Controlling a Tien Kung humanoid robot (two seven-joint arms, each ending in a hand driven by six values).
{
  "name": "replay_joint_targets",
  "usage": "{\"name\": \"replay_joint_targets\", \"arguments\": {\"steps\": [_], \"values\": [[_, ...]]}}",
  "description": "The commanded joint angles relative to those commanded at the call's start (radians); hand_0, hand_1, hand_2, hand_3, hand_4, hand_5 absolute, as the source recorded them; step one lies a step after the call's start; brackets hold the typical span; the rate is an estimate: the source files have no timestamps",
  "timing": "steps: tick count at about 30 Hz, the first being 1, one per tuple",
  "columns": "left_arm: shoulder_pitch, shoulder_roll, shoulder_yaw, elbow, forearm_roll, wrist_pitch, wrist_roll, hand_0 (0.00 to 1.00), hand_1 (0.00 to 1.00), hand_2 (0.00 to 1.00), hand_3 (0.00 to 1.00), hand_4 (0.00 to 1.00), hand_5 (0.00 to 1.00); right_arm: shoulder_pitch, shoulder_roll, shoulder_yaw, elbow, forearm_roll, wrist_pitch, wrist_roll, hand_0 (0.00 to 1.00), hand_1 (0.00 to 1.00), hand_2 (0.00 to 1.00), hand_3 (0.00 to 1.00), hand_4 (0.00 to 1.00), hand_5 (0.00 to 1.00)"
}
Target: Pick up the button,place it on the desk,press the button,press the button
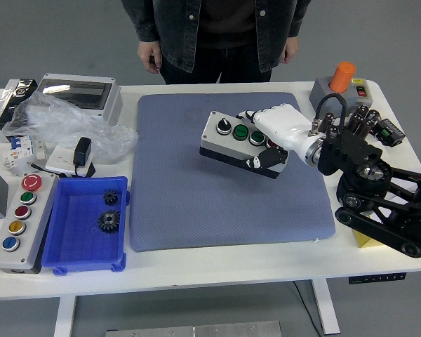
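- My right hand point(281, 133) had its white fingers clenched around the right end of the button box point(240, 143), thumb at the front wall and the other fingers over the top, near the rightmost button.
- The box, grey-topped with a dark base, carried a black knob and two green buttons that showed on its lid; it sat over the upper middle of the blue mat point(196, 175), its left end tilted slightly. Whether its base touched the mat I could not tell.
- I judged the step in hand to be the carry and set-down, with both presses yet to come.
- To do it well, I needed to level the box before lowering it, so the whole base met the mat at once rather than one corner first.
- Holding only one end left the far end free to sag or swing, so a slow descent and a firm wrist seemed wise.
- The mat around the box was bare, so I had room to place it without nudging anything.
- I should uncurl the fingers only once the box rested flat, drawing them off sideways so none caught a button.
- My left hand was out of sight.
- A person point(217, 31) stood at the far side, hands at their sides, touching nothing.
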Motion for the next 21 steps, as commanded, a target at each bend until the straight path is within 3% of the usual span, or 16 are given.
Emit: {"name": "replay_joint_targets", "arguments": {"steps": [1, 6, 7, 9, 21], "values": [[0.0, 0.0, 0.0, 0.0, 0.0, 0.0, 0.0, 0.711, 0.757, 0.694, 0.725, 0.781, 0.445, 0.011, -0.005, -0.016, 0.003, 0.002, -0.001, 0.013, 0.496, 0.633, 0.602, 0.579, 0.673, 0.002], [-0.003, 0.002, 0.0, 0.0, -0.001, 0.002, -0.001, 0.711, 0.757, 0.694, 0.725, 0.781, 0.445, 0.051, -0.02, -0.085, 0.01, 0.007, -0.002, 0.048, 0.496, 0.633, 0.602, 0.579, 0.673, 0.002], [-0.004, 0.002, 0.0, 0.0, -0.001, 0.002, -0.001, 0.71, 0.758, 0.694, 0.725, 0.782, 0.448, 0.058, -0.021, -0.097, 0.009, 0.005, -0.003, 0.052, 0.568, 0.642, 0.602, 0.587, 0.704, 0.002], [-0.005, 0.002, 0.0, 0.0, -0.001, 0.002, -0.001, 0.71, 0.758, 0.694, 0.725, 0.782, 0.448, 0.065, -0.019, -0.111, 0.005, 0.005, -0.006, 0.055, 0.568, 0.642, 0.602, 0.587, 0.704, 0.002], [-0.009, 0.003, -0.001, -0.001, -0.001, 0.005, -0.006, 0.71, 0.758, 0.694, 0.73, 0.781, 0.45, 0.093, 0.016, -0.183, -0.071, 0.009, -0.039, 0.104, 0.637, 0.655, 0.609, 0.618, 0.701, 0.002]]}}
